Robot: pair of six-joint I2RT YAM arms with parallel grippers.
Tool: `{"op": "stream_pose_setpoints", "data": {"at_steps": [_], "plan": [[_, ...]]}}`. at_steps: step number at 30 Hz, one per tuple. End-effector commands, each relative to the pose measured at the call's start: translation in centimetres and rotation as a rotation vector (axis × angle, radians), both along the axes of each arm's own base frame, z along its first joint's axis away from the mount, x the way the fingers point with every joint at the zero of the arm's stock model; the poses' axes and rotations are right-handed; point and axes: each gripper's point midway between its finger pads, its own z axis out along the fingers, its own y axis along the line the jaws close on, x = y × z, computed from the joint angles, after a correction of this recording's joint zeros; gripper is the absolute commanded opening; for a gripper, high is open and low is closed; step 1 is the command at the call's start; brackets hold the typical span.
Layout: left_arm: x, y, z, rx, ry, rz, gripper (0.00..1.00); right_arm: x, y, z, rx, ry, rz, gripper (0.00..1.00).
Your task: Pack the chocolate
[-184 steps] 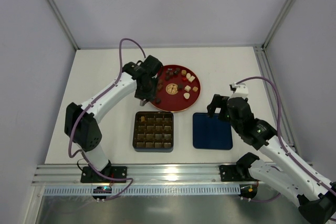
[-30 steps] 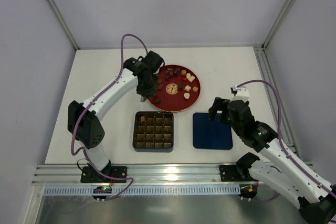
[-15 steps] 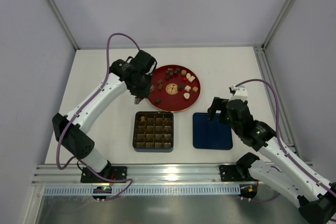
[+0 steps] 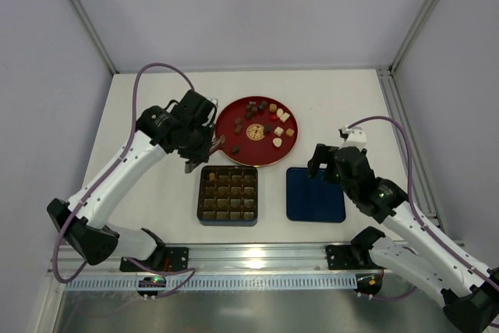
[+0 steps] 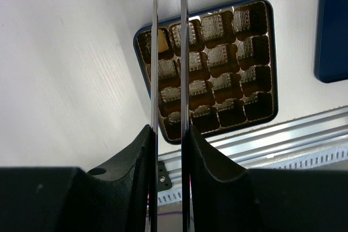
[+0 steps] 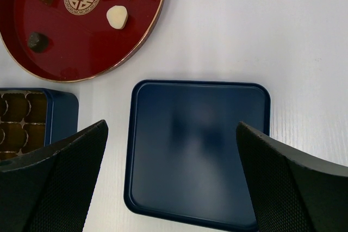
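Note:
Several pieces of chocolate (image 4: 265,118), dark brown, cream and reddish, lie on a round red plate (image 4: 257,164) with a gold emblem; the right wrist view shows some of them (image 6: 117,16). Below it sits the open blue box (image 4: 201,196) of brown cells (image 5: 217,55), all empty but the upper left one. My left gripper (image 4: 191,163) hovers at the box's upper left corner. Its thin metal blades (image 5: 154,80) stand a narrow gap apart and their tips run out of the wrist view. A cream patch (image 5: 162,39) shows in the corner cell. My right gripper (image 6: 171,125) stands wide open above the dark blue lid (image 6: 198,150).
The lid (image 4: 316,195) lies flat on the white table right of the box. An aluminium rail (image 4: 249,259) runs along the near edge, and grey walls enclose the table on three sides.
My left arm has swung from over the plate's left side down and left to the box's upper left corner. The right arm has stayed put.

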Motion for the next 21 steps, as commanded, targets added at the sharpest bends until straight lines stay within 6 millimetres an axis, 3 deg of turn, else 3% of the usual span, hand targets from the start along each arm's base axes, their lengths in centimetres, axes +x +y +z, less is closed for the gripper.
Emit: {"op": "stream_pose_setpoints", "data": {"at_steps": [1, 12, 21], "plan": [[-1.7, 0.5, 0.9, -0.022, -0.003, -0.019, 0.29, 0.7, 0.3, 1.2, 0.029, -0.042, -0.018, 1.0], [-5.3, 1.5, -0.7, -0.033, 0.043, -0.055, 0.29, 0.7, 0.2, 1.0, 0.027, -0.04, -0.025, 1.0], [-6.2, 0.9, -1.3, -0.038, 0.062, -0.078, 0.29, 0.7, 0.2, 0.8, 0.023, -0.036, -0.024, 1.0]]}}
